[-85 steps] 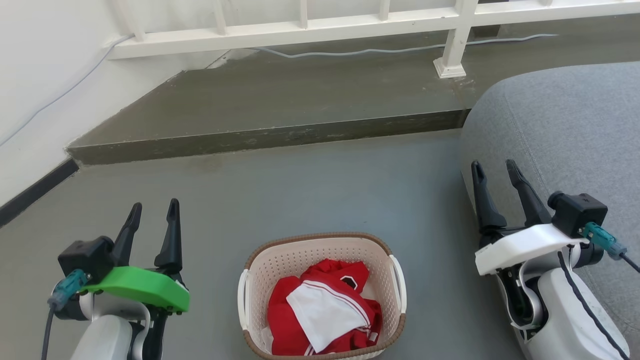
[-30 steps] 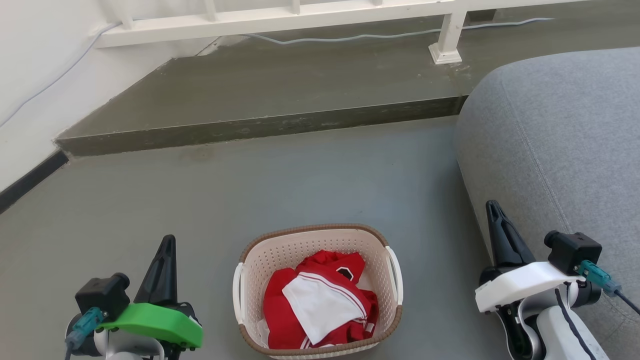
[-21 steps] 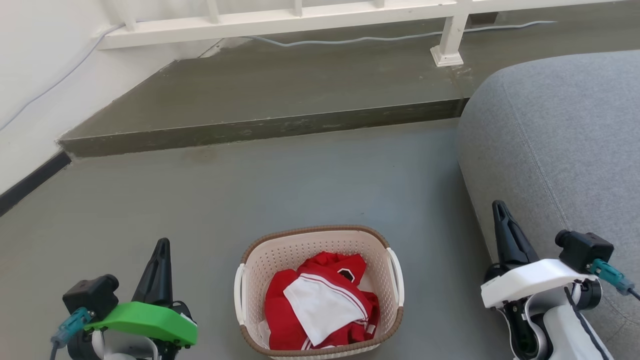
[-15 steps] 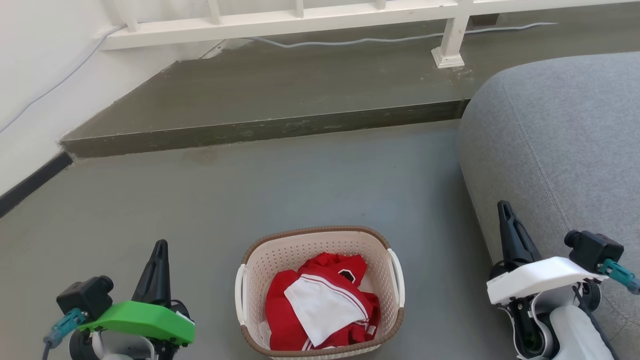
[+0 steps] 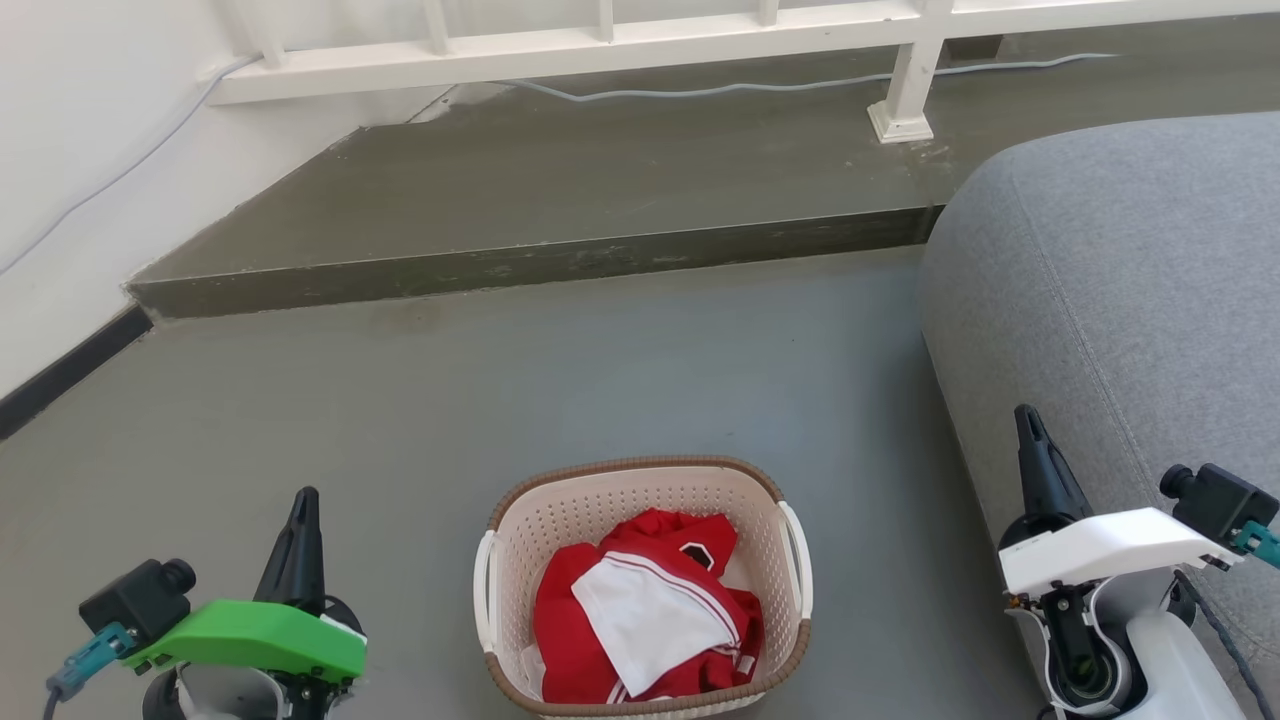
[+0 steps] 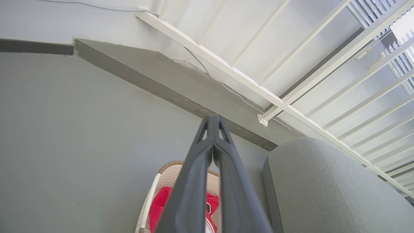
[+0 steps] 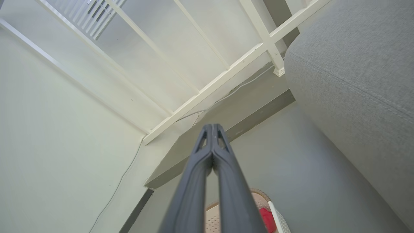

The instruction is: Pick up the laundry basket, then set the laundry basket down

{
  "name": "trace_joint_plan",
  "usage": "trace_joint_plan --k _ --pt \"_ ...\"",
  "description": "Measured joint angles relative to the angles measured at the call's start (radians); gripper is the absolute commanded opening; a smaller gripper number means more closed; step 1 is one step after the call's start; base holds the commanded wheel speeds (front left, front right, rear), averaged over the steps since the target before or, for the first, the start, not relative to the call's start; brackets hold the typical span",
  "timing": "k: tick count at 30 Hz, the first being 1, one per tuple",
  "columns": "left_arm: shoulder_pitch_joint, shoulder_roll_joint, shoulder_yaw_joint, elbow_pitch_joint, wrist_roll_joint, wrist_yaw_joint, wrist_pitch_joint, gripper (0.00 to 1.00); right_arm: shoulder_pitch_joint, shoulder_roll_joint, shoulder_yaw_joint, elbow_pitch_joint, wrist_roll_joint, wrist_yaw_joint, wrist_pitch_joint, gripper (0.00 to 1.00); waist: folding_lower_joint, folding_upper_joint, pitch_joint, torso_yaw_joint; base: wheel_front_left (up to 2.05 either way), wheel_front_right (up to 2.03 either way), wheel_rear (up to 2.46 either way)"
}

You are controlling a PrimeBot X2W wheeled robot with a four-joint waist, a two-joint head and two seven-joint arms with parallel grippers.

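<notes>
The basket (image 5: 590, 512) sat on the floor (image 5: 620, 370), low in the middle of the head view, with red and white clothes (image 5: 645, 620) inside. The left gripper (image 5: 303, 505) stood well to its left, and the right gripper (image 5: 1028, 425) to its right beside the sofa (image 5: 1120, 280). Both had their fingers pressed together, holding nothing and clear of the basket.
</notes>
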Motion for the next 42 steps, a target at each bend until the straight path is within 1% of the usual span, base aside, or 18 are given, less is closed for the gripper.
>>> trace_joint_plan --k 11,13,15,20,21,32,34,42 --pt "0.0 -0.001 0.025 0.004 -0.127 -0.001 0.035 0.0 -0.001 0.0 -0.03 0.005 0.145 0.005 0.042 0.0 0.0 0.0 -0.006 0.005 0.0 0.0 0.0" --pt "-0.001 -0.002 0.029 0.005 -0.147 -0.007 0.045 0.0 -0.001 0.0 -0.034 0.006 0.171 0.005 0.048 0.0 0.0 0.0 -0.007 0.006 0.0 0.0 0.0" --pt "-0.001 -0.002 0.034 0.005 -0.169 -0.007 0.053 0.0 -0.001 0.0 -0.038 0.007 0.196 0.011 0.054 0.0 0.0 0.0 -0.008 0.007 0.0 0.0 0.0" --pt "-0.001 -0.004 0.049 0.006 -0.226 -0.008 0.069 0.0 -0.001 0.0 -0.051 0.008 0.261 0.014 0.074 0.0 0.0 0.0 -0.011 0.009 0.0 0.0 0.0" --pt "-0.001 -0.004 0.052 0.007 -0.254 -0.008 0.075 0.0 -0.002 0.0 -0.058 0.01 0.288 0.015 0.079 0.0 0.0 0.0 -0.012 0.01 0.0 0.0 0.0" --pt "-0.004 -0.006 0.079 0.011 -0.381 -0.009 0.115 0.0 -0.004 -0.001 -0.086 0.017 0.427 0.02 0.117 0.0 0.0 0.0 -0.018 0.015 0.0 0.0 0.0" --pt "-0.005 -0.006 0.083 0.011 -0.401 -0.009 0.123 0.0 -0.005 -0.001 -0.092 0.019 0.456 0.027 0.123 0.0 0.0 0.0001 -0.019 0.016 0.0 0.0 0.0" --pt "-0.009 -0.007 0.095 0.016 -0.479 -0.012 0.146 0.0 -0.008 -0.001 -0.108 0.022 0.544 0.028 0.149 0.0 0.0 0.0 -0.023 0.019 0.0 0.0 0.0"
